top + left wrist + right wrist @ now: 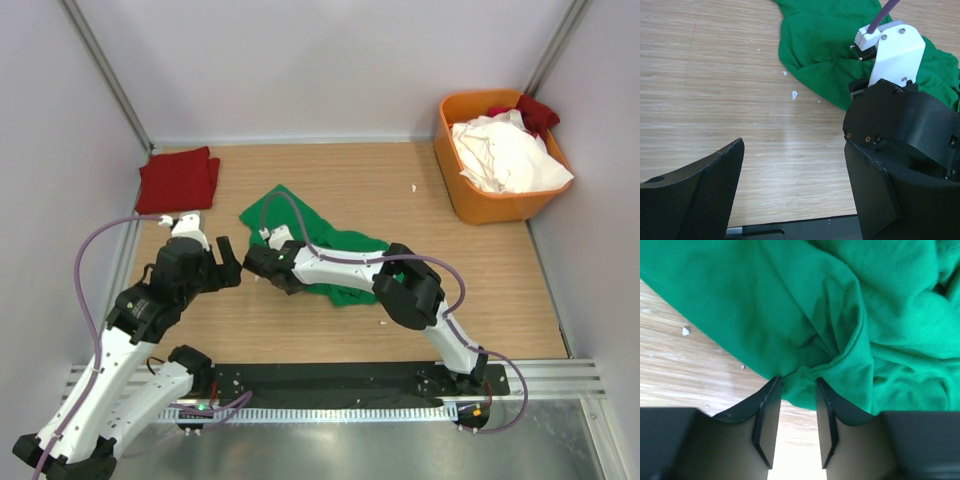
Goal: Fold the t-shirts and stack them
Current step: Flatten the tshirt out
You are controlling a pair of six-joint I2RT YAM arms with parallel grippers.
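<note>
Task early on. One dark red shirt (178,180) lies folded flat at the far left corner of the table (400,190); whether that pile is one shirt or more cannot be told from above. Green shirt (288,212) lies rumpled and unfolded in the middle of the table, no clean edges laid out, nothing of its fold done yet. Orange bin (490,208) at the far right holds a heap of white shirts (505,155) with another red one (535,110) at its far rim, none of these folded. So, at best one item finished, the green one in hand, the bin load all to come. Right gripper (796,384) is down at the green shirt's near-left edge, jaws drawn in on a bunched fold of the hem; it lies between the tips, which are still closing and not yet pinching it. Left gripper (230,265) hangs just left of the shirt over bare wood, jaws spread wide, grasping nothing. Hidden: the right arm lies across the shirt's middle in the top view, so collar and sleeves cannot be made out; the bin's count is unreadable; the left wrist view is half blocked by the right arm's wrist.
</note>
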